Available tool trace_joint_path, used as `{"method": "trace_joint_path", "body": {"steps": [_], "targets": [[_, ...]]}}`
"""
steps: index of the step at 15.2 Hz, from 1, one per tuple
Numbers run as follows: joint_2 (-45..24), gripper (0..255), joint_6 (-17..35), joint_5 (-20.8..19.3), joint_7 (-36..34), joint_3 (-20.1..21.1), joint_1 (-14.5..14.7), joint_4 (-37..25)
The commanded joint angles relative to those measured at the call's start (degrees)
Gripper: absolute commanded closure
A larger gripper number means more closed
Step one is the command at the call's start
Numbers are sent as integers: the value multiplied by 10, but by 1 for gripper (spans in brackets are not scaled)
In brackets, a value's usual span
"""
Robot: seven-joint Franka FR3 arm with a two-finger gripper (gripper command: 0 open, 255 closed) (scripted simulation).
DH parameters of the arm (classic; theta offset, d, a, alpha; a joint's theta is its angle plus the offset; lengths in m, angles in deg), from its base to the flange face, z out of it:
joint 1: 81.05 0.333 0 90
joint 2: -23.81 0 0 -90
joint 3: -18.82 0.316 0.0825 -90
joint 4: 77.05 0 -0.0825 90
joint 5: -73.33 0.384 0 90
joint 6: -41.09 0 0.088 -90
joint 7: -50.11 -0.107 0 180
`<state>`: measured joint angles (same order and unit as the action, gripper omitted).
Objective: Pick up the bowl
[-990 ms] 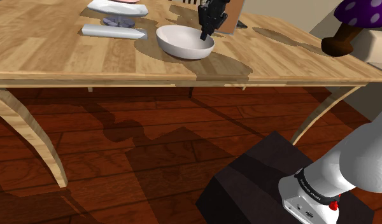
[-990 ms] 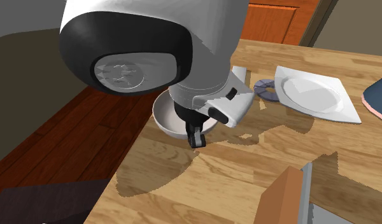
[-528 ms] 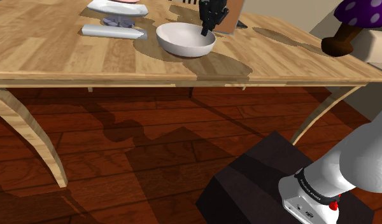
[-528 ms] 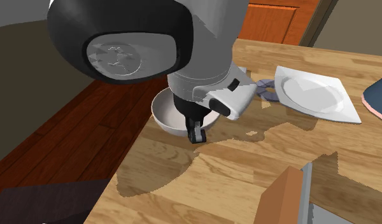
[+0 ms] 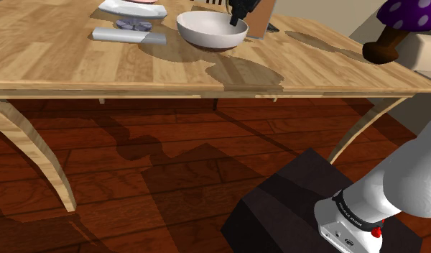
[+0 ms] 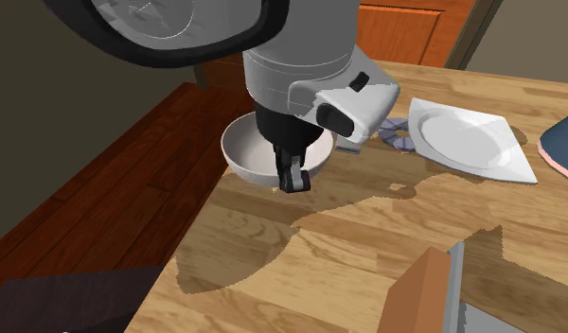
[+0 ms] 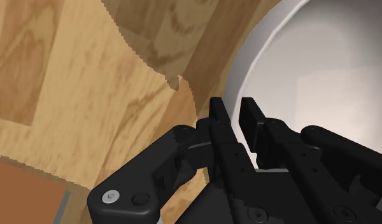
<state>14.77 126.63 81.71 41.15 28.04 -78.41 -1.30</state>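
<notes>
A white bowl (image 5: 207, 29) hangs a little above the wooden table (image 5: 99, 65), and its shadow lies on the wood below it. My black gripper (image 5: 237, 17) is shut on the bowl's rim on the side toward the shoulder view's right. In the second exterior view the bowl (image 6: 249, 156) sits under the white wrist, with the gripper (image 6: 292, 178) clamped over its near rim. Seen from the wrist, the gripper (image 7: 235, 111) pinches the rim: one finger is outside the bowl (image 7: 323, 76) and one is inside.
A white square plate (image 6: 467, 140) and a grey-blue disc (image 6: 396, 132) lie behind the bowl, and a grey bar (image 5: 128, 35) lies at the shoulder view's left. A brown upright board (image 6: 419, 293) stands close by. A purple dotted lamp (image 5: 401, 29) stands on the same table.
The gripper has risen with the bowl held by its rim. The bowl has left the table, and its shadow now shows separately on the wood.
</notes>
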Motion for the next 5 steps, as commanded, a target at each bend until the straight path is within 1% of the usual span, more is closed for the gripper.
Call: {"method": "trace_joint_path", "body": {"steps": [1, 3, 5], "targets": [[-7, 255, -19, -1, -4, 0, 1, -26], [-16, 255, -38, -2, -7, 1, 2, -55], [-17, 255, -39, -2, -8, 1, 2, -57]]}}
